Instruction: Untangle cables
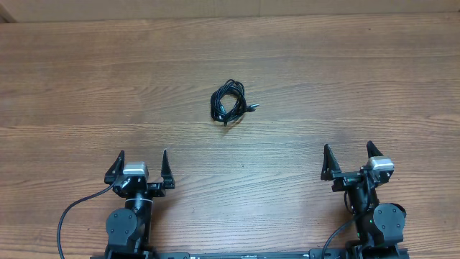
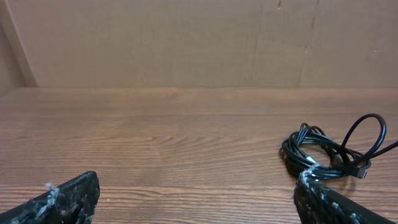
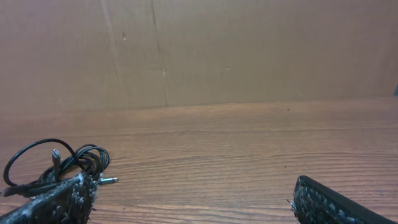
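— So, what have I got in front of me?

— Starting on your left, the left gripper (image 1: 142,153) is held well above the near side of the table (image 1: 323,65). Its jaws are spread wide and there's nothing between them.

— And the cables?

— The cables (image 1: 230,103) lie in one small knotted coil around the middle of the table. They're ahead of both arms and well apart from each, a bit nearer your left side. One plug (image 1: 253,108) pokes out toward the right. From the left wrist camera the coil (image 2: 326,152) shows off to the right with a loop standing up from it. From the right wrist camera it (image 3: 59,165) shows off to the left.

— The right side?

— It's much the same there. The right gripper (image 1: 348,146) is held well above the near edge with its jaws wide apart, and it's holding nothing.

— Which step is this, then?

— I'd say you're at the very beginning, because nothing has been gripped and the coil looks untouched. Your next move is probably a reach forward and inward with one arm to pin or pinch one part of the coil. Then bring the other arm in for a free end, perhaps that plug. How the strands cross inside the coil I can't tell from here, so close on a single strand instead of the whole bundle.
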Robot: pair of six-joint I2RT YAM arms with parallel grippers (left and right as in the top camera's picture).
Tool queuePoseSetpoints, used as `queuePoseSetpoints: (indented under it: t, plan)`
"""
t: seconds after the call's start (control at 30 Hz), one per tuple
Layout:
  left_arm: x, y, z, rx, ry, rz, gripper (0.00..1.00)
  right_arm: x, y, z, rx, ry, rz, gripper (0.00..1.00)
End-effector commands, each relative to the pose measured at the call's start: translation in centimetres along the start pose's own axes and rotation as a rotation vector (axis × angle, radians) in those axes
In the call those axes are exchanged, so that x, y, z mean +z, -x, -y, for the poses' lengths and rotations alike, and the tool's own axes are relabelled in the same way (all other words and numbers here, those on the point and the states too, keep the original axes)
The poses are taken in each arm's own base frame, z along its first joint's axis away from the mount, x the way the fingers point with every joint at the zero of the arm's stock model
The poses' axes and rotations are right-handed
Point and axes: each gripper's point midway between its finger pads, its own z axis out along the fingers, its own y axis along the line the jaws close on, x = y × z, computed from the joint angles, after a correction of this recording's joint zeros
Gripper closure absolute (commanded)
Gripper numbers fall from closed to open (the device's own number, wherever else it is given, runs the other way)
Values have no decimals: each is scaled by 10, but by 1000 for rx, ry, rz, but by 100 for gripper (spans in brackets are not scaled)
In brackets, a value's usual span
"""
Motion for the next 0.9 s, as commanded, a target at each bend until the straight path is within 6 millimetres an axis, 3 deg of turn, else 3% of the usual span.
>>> queuePoseSetpoints:
  t: [0.0,0.3,0.5,0.87]
  plan:
    - [0,1,-3,14,20,10,0,0,-2,3,-4,-16,2,0]
    - [0,1,-3,14,20,10,0,0,-2,1,74,-1,1,0]
    - [0,1,-3,14,20,10,1,-4,4,-27,82,155,-11,0]
    - [0,1,-1,15,10,10,0,-9,14,-30,83,166,-32,0]
